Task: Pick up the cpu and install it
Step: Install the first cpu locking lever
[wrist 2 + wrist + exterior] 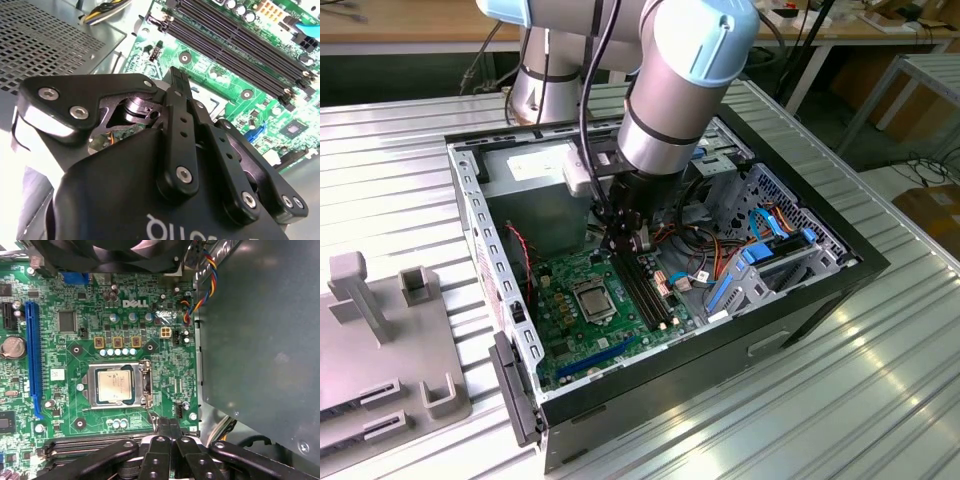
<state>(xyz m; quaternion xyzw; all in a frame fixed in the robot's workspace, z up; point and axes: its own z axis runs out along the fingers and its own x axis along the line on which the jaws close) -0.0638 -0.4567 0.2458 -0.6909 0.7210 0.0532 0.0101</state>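
The cpu (115,386), a flat silver-grey square, lies inside the metal socket frame (146,385) on the green board (65,365). In the exterior view the cpu (594,297) sits in the middle of the board inside the open computer case. My gripper (625,240) hangs above the board, off to the side of the socket, over the end of the black memory slots (645,290). In both wrist views its black fingers (168,424) stand pressed together with nothing between them. The fingertips (176,75) are apart from the cpu.
The black case wall (720,370) rings the board. A blue card slot (34,360), a coin battery (12,346) and a dark fan (115,252) lie around the socket. Coloured cables (720,255) and a blue drive bay (770,250) fill the exterior view's right. A grey fixture (380,340) stands outside.
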